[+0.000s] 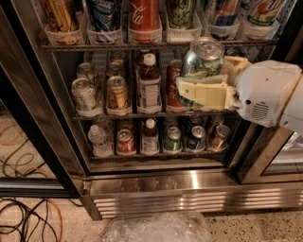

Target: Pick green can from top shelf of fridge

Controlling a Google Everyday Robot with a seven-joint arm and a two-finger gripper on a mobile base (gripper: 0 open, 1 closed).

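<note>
My gripper (203, 87) is shut on the green can (202, 59), a pale green and white can with dark streaks and a silver lid. It holds the can tilted, out in front of the fridge's middle rack, just below the top shelf (156, 46). One cream finger (203, 93) crosses the can's lower front; the other is behind it. The white arm housing (265, 92) comes in from the right. The top shelf holds tall cans in clear plastic cup holders. The fridge (156, 184) has a shiny steel base with vent slats.
A red cola can (144, 14) and other tall cans stand on the top shelf. Short cans and bottles (149, 87) fill the two lower racks. Dark door frames (33, 118) flank the opening. Cables (23, 212) lie on the floor at left, and crumpled clear plastic (156, 227) lies below.
</note>
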